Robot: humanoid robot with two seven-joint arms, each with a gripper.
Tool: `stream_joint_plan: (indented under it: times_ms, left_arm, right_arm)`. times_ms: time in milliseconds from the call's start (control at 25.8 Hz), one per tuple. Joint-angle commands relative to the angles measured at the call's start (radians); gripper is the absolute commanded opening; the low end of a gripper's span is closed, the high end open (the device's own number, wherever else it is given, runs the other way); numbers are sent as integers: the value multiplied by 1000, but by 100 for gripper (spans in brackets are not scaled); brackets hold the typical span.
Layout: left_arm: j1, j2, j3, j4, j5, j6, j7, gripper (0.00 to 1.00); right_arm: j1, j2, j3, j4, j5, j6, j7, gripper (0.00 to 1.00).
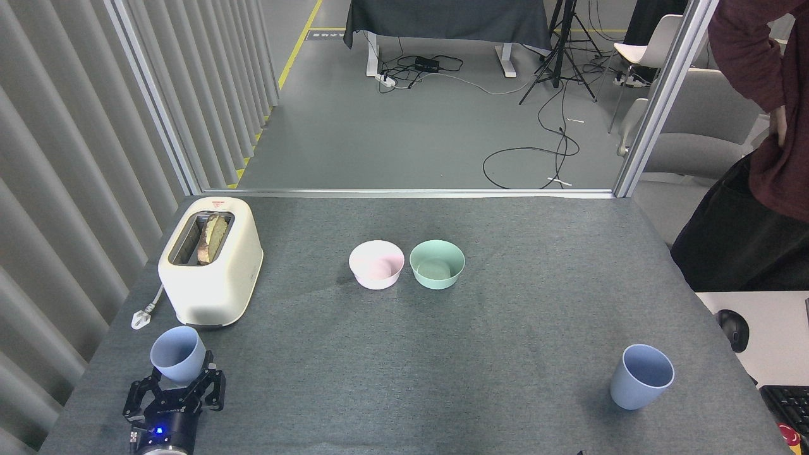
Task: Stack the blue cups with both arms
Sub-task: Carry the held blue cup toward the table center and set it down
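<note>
One pale blue cup stands at the table's near left, in front of the toaster. My left gripper comes up from the bottom edge, partly closed. Its black fingers are on both sides of that cup's lower part and hide its base. Whether they touch it I cannot tell. The second blue cup stands upright and alone at the near right. My right gripper is out of view.
A cream toaster with bread in its slot stands just behind the left cup, its plug lying beside it. A pink bowl and a green bowl sit mid-table. A person stands at the right.
</note>
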State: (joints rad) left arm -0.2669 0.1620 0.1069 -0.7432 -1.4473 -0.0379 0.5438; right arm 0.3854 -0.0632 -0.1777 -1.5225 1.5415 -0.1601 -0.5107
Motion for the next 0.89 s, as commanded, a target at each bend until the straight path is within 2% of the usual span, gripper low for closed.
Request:
stream_joint_plan:
  times_ms: [0, 116, 310, 426, 543, 620, 775, 853]
  left_arm:
    - [1, 2, -1, -7, -1, -7, 8, 44]
    - [23, -4, -4, -59, 2, -30, 16, 44]
    - [209, -12, -23, -363, 16, -229, 5, 44]
    - [261, -12, -171, -467, 11, -258, 4, 43]
    - [261, -18, -289, -501, -7, -255, 2, 43]
    - [248, -44, -372, -489, -54, -250, 2, 43]
    - [225, -116, -401, -447, -165, -258, 2, 46]
    - [230, -128, -432, -433, -200, -267, 2, 47]
  right_arm:
    - [0, 0, 12, 1, 0, 8, 0, 100]
    - [0, 2, 18, 1, 0, 13, 0, 100]
    - [-3, 3, 53, -1, 2, 36, 0, 100]
    - [-3, 2, 57, -1, 2, 37, 0, 100]
    - [-5, -1, 57, -1, 2, 37, 0, 100]
    - [-8, -3, 57, -1, 2, 37, 0, 100]
    - [-17, -7, 57, -1, 0, 37, 0, 100]
    - [-19, -10, 57, -1, 0, 37, 0, 100]
